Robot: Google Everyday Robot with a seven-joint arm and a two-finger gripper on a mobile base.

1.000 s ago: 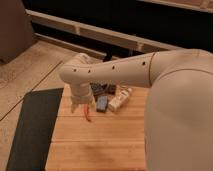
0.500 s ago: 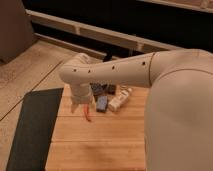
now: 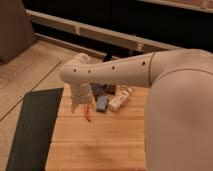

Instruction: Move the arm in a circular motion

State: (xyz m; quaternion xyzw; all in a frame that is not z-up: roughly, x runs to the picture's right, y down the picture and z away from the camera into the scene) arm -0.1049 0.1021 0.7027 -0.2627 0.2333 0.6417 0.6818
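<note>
Well, starting left, a dark mat (image 3: pixel 35 125) lies beside the left edge of the bench (image 3: pixel 100 147). Just inside that edge, near the far-left corner, my gripper (image 3: pixel 84 109) hangs well above the wood; open or closed, I cannot tell. Right of it sit a dark block (image 3: pixel 102 103) and a pale packet (image 3: pixel 119 100). The arm (image 3: pixel 117 72) stretches off right. I judge the arm is standing still; the next arc must clear those items.
</note>
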